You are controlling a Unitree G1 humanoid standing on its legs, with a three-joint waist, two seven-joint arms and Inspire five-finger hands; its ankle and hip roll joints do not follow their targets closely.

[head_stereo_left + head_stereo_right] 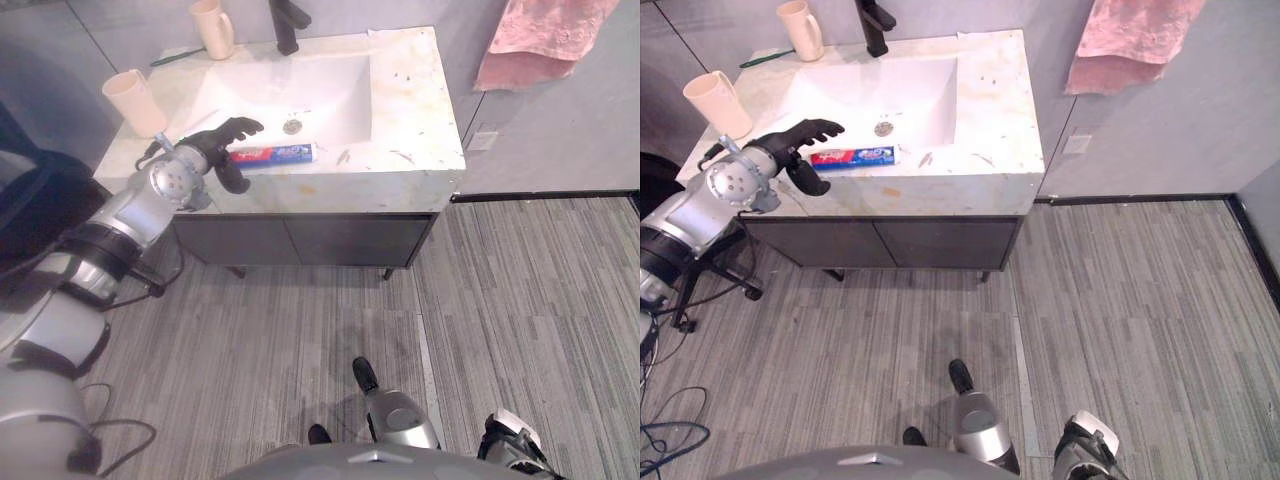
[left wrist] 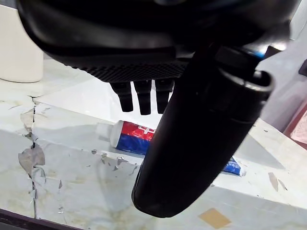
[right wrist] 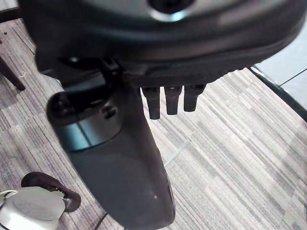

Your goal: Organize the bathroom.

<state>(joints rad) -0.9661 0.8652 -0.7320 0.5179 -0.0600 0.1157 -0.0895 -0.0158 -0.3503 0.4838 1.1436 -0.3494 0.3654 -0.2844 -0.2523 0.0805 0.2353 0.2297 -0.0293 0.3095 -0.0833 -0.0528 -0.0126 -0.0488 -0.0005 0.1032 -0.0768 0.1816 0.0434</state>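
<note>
The robot's dark right hand [image 3: 144,158] hangs idle over the grey striped plank floor [image 3: 249,143], fingers relaxed and straight, holding nothing. Further forward, the dark left hand [image 1: 222,150] reaches in over the front left edge of the white marbled vanity countertop [image 1: 410,120], fingers spread and released, thumb hanging down. It hovers at the cap end of a red, white and blue toothpaste tube [image 1: 272,153], which lies flat along the front ledge, just before the white rectangular sink basin [image 1: 300,85]. The wrist view shows the fingertips [image 2: 144,100] above the tube, not yet closed on it, so this looks like the approach to a grasp. Left of the hand stands a cream plastic cup [image 1: 133,100], close enough that a wide swing could knock it. At the back stand a second cream mug with a handle [image 1: 213,27], a thin green toothbrush [image 1: 178,57] lying flat, and a black tap [image 1: 288,25]. A pink towel [image 1: 545,40] hangs on the wall beyond, to the right.
</note>
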